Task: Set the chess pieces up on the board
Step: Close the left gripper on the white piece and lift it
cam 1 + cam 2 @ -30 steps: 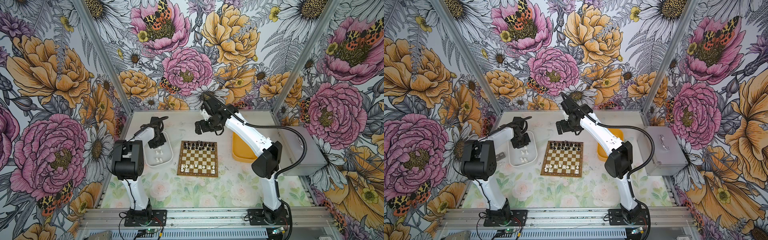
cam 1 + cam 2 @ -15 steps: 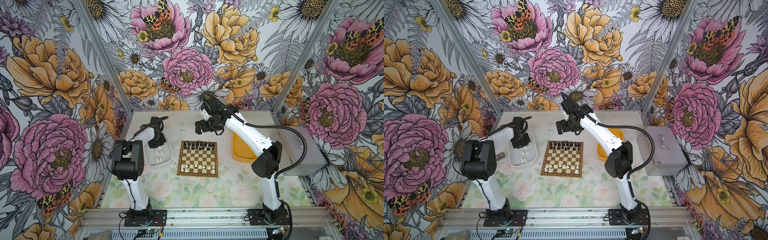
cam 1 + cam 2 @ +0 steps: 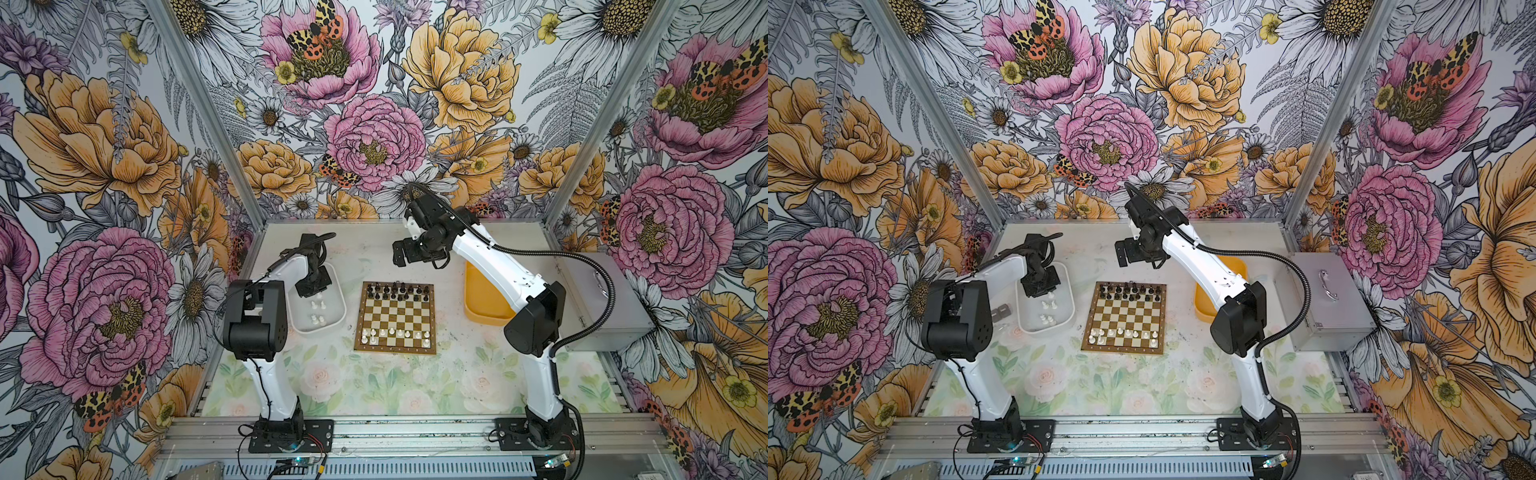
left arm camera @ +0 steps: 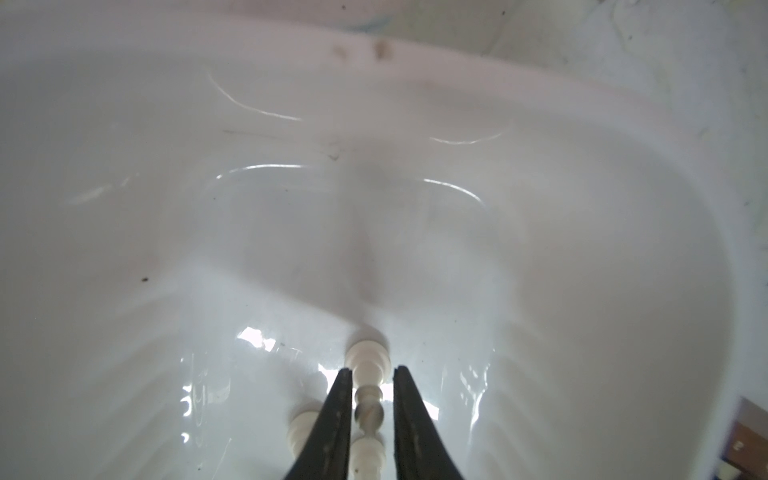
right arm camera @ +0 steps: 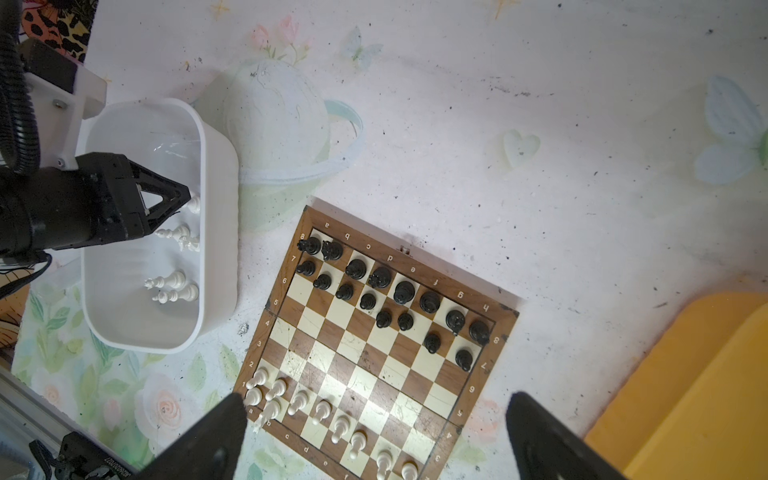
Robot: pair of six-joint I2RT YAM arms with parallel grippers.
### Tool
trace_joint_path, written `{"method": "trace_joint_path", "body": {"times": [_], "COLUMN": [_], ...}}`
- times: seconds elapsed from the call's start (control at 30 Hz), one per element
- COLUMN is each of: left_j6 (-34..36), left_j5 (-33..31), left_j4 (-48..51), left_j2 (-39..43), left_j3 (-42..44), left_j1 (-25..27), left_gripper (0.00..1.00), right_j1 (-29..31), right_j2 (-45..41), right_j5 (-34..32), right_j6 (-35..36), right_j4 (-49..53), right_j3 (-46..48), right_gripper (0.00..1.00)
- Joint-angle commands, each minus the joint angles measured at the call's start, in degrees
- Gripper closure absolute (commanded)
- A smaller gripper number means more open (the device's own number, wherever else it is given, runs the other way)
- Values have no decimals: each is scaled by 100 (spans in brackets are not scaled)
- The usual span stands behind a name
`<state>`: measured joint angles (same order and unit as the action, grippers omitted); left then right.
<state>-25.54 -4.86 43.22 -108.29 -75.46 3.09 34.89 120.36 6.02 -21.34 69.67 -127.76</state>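
On the left, inside the white tray (image 3: 343,309), the left claw (image 4: 371,369) reaches down with its jaws drawn nearly together around one white piece (image 4: 368,359). One finger (image 4: 334,415) looks to touch it and a sliver of light shows at the other side, so we cannot tell whether the pinch is made. The piece's long axis runs along the fingers, with its broad base away from the wrist and on or just above the tray floor. We judge it roughly upright.

Four or so loose white pieces (image 5: 176,286) lie on their sides in the same tray, bases towards the wall nearest the board.

We expect these chessmen to be very light, hard and smooth, with rounded profiles that can squirt or twist out of a pinch. The narrow waist just above the base collar is the best place to hold, and the piece should be kept vertical.

On the worktop to the right, the board (image 3: 398,316) has black pieces (image 3: 399,291) filling its two far rows. White pieces (image 3: 390,332) only partly fill the near rows, and all of them stand upright.

The right claw (image 5: 376,401) hangs spread wide and empty above the far edge of the board. The yellow tray (image 3: 482,299) sits just beyond the board.
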Motion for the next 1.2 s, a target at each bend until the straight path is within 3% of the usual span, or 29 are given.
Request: {"method": "trace_joint_path", "body": {"times": [0.0,0.63,1.17], "left_j6": [79,98,198], "left_j5": [83,126,133], "left_j4": [-93,-60,387], "left_j2": [-65,36,653], "left_j3": [-65,14,-357], "left_j1": [-72,-94,-11], "left_gripper": [81,90,93], "right_j1": [-35,-35,-35], "right_j2": [-69,-91,-45], "right_j5": [-57,-97,-97], "right_j6": [16,7,-2], "right_j4": [5,11,-4], "right_j3": [-163,-114,-161], "right_gripper": [0,0,0]}}
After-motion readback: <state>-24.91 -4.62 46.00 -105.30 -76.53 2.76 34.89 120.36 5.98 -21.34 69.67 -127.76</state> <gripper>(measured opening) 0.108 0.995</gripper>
